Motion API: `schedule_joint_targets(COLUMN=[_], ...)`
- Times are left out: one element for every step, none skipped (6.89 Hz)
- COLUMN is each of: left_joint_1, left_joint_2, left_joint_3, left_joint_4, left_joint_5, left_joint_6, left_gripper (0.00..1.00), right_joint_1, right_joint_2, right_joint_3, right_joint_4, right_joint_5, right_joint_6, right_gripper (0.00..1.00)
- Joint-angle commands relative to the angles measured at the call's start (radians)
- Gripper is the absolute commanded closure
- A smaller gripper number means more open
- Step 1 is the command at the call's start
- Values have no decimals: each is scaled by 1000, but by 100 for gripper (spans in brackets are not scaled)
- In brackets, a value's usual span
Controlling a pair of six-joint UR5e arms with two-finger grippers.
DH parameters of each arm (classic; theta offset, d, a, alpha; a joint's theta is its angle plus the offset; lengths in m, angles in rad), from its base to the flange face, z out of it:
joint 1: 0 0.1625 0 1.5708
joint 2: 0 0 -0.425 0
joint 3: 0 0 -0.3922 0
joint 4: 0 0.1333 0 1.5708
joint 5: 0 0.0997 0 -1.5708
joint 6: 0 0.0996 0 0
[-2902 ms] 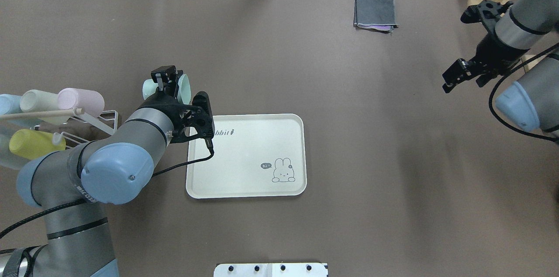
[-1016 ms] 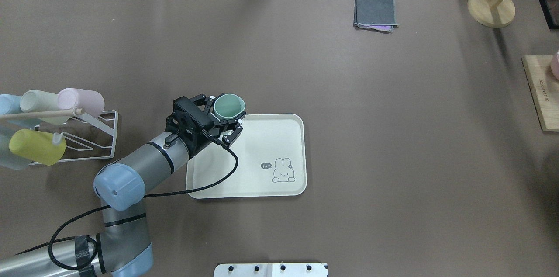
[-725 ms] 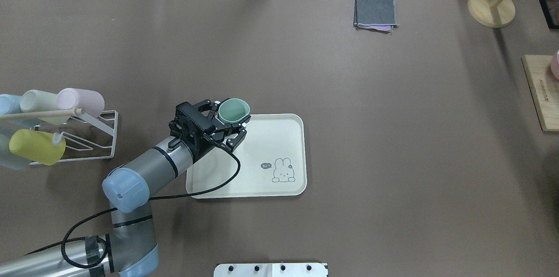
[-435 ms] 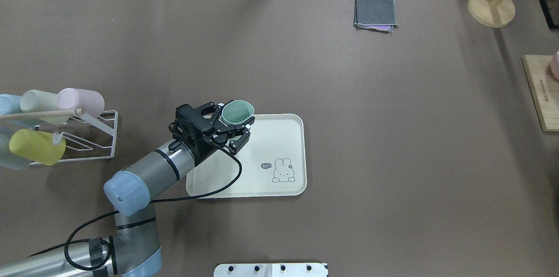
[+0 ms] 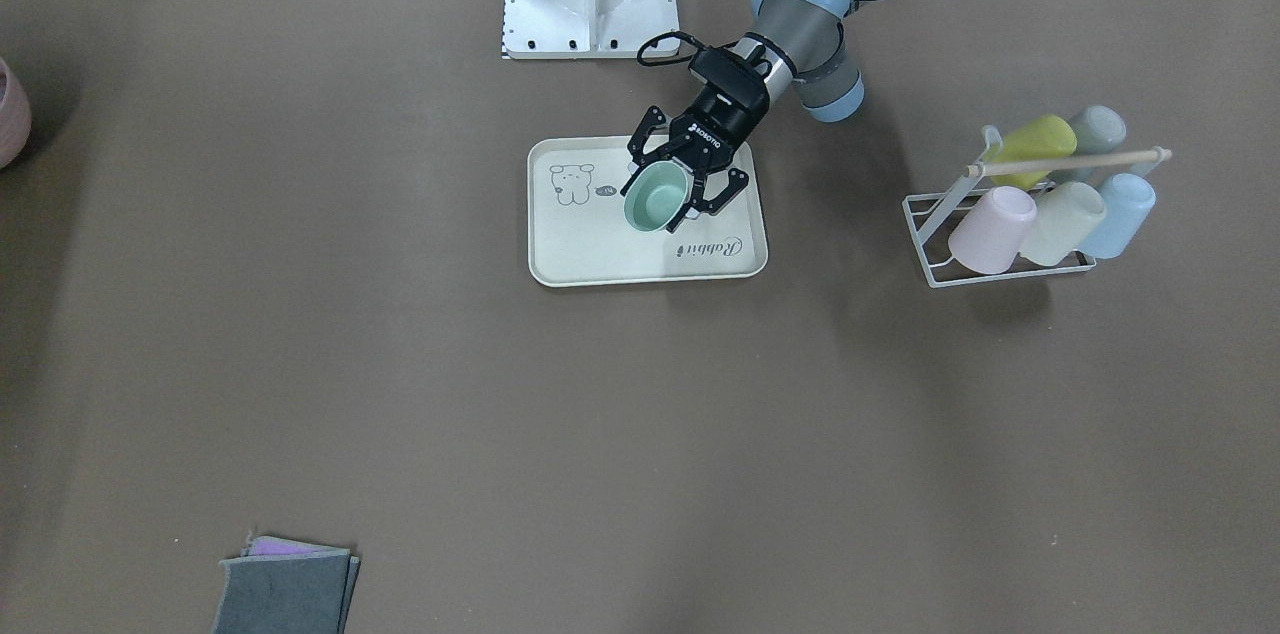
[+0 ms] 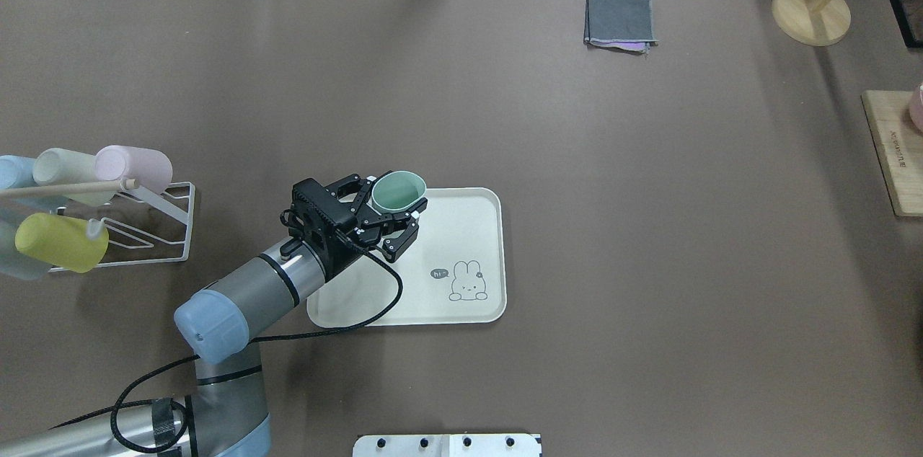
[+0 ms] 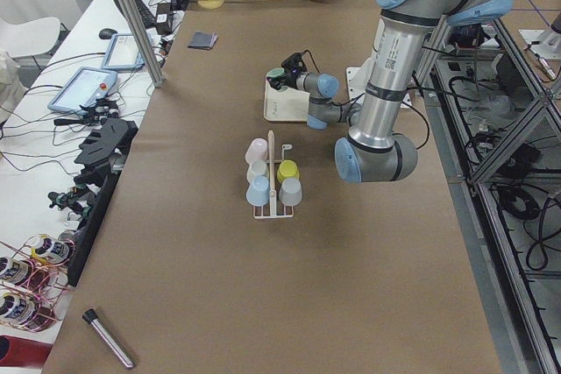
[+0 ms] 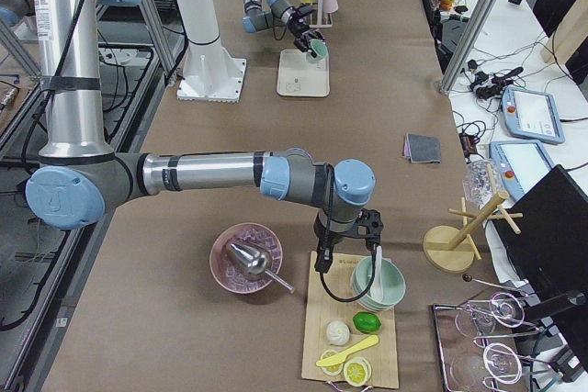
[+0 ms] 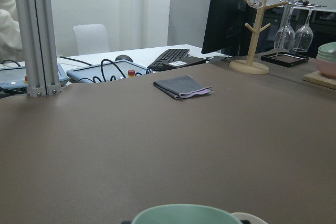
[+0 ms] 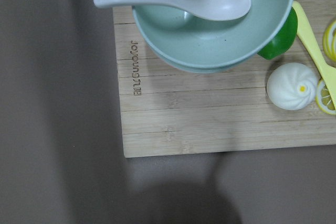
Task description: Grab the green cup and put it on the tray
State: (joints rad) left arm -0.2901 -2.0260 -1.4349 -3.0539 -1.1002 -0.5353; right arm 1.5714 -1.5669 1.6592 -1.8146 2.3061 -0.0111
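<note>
Green cup point(image 6: 398, 191) clamped in left end effector point(image 6: 394, 200), mouth up, slightly tilted, over upper-left part of tray point(image 6: 461, 226), centre-left of worktop. Right end effector point(image 8: 366, 231) over wooden board point(image 10: 210, 119); fully open. Cup rack point(image 6: 191, 223) at left edge.

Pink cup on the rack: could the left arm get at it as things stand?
Probably not yet. The left gripper has its jaws shut on the green cup over the tray; the pink cup itself lies exposed on the rack nearby.

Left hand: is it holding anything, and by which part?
The left hand pinches the green cup across its outer side wall, one finger on each side, over the tray.
</note>
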Motion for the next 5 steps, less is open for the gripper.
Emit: schedule_joint_targets(left_joint_1=[8, 8, 11, 11, 11], left_joint_2=[-2, -2, -8, -11, -11], left_joint_3=[37, 69, 88, 91, 91], left_joint_4=[-31, -37, -36, -36, -36], left_joint_5=[2, 2, 2, 2, 2], left_joint_6=[0, 1, 1, 1, 3], left_gripper=[44, 44, 43, 42, 38], right_joint_1=[1, 1, 1, 1, 1], right_joint_2=[-10, -10, -12, -12, -12], right_joint_3=[-2, -4, -4, -9, -9], right_joint_4=[3, 4, 1, 8, 9], right_joint_5=[-8, -8, -10, -10, -10], right_joint_6=[-3, -3, -6, -12, -13], right_gripper=[1, 1, 1, 1, 1])
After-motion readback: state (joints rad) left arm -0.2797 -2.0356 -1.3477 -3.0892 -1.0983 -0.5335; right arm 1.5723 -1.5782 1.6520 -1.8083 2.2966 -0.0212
